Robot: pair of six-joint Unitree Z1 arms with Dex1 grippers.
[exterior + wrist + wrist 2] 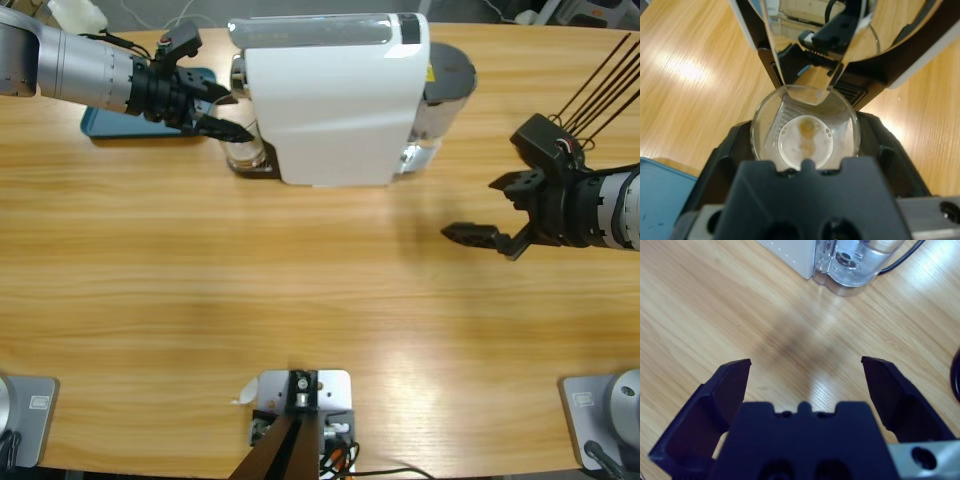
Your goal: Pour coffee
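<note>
Left wrist view: no writing on tumbler

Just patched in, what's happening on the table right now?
The left tool has its jaws around the glass tumbler, which sits under the spout of the white coffee machine. A little tan coffee lies in the bottom of the glass. The right tool hangs open over bare table, to one side of the machine, holding nothing.
</note>
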